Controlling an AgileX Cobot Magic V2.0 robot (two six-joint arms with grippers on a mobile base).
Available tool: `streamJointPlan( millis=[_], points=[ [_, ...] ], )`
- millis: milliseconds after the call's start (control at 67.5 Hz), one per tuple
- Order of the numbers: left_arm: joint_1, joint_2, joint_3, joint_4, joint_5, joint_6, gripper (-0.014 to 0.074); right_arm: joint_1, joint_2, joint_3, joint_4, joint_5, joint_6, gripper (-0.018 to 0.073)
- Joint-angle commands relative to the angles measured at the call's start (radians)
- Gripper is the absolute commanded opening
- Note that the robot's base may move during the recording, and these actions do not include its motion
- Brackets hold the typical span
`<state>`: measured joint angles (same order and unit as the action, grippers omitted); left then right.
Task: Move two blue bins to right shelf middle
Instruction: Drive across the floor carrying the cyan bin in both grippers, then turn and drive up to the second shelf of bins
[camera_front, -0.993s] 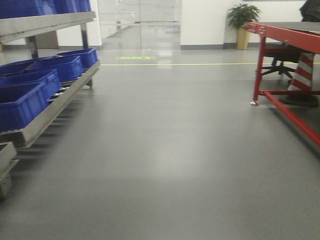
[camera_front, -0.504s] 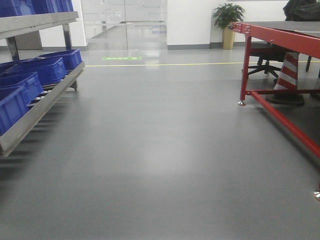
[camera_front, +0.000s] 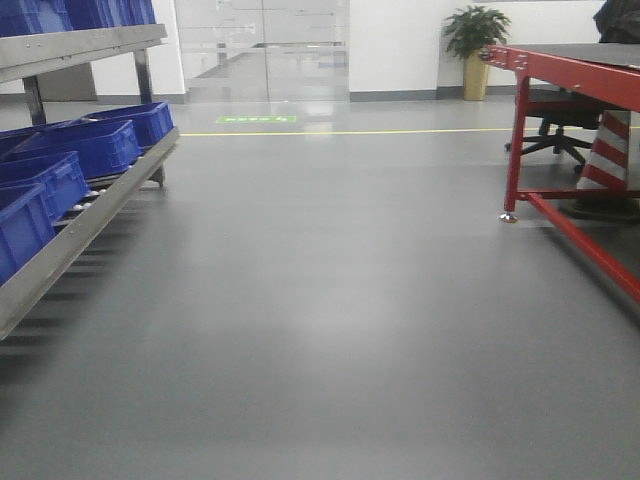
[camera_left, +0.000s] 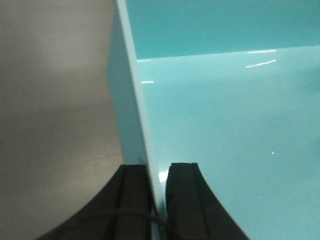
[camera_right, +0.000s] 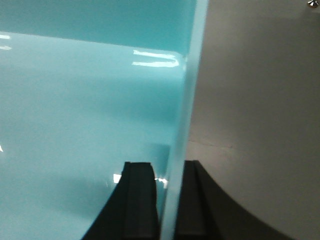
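Though mostly offscreen, bin (camera_left: 225, 125) in 2 tools (camera_left: 158, 172) (camera_right: 167, 170)

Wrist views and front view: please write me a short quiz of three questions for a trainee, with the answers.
1. True or false: the left gripper has a finger on each side of the wall of the pale blue bin.
2. In the front view, the dark blue bins stand on: A) the floor, B) the metal rack, C) the red table.
3. What does the right gripper clamp?
Key: 1 true; 2 B; 3 the pale blue bin wall.
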<state>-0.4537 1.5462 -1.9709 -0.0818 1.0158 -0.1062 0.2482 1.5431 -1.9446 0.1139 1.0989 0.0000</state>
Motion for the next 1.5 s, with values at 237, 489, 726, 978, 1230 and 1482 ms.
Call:
streamJointPlan(
  millis=[237, 489, 726, 978, 1230, 1482],
  points=[
    [-0.001, -0.017, -0.012, 0.007, -0.048, 0.016, -0.0111, -0.007, -0.013, -0.007, -0.023, -0.030, -0.017, -0.0153],
    [-0.001, -0.017, -0.012, 0.007, -0.048, 0.016, -0.0111, -0.007, -0.011, -0.007, -0.023, -0.035, -0.017, -0.0153],
    [-0.001, -0.017, -0.012, 0.007, -0.048, 0.016, -0.0111, -0.007, -0.003, -0.007, -0.023, -0.037, -0.017, -0.0153],
    [-0.001, -0.015, -0.012, 0.007, -0.048, 0.016, -0.0111, -0.007, 0.010, -0.007, -0.023, -0.037, -0.017, -0.0153],
    [-0.001, -0.012, -0.012, 0.007, -0.089, 0.016, -0.0111, -0.007, 0.021, -0.007, -0.023, -0.073, -0.017, -0.0153],
    [-0.001, -0.012, -0.012, 0.007, -0.200, 0.016, -0.0111, -0.007, 0.024, -0.007, -0.023, -0.134, -0.017, -0.0153]
  ],
)
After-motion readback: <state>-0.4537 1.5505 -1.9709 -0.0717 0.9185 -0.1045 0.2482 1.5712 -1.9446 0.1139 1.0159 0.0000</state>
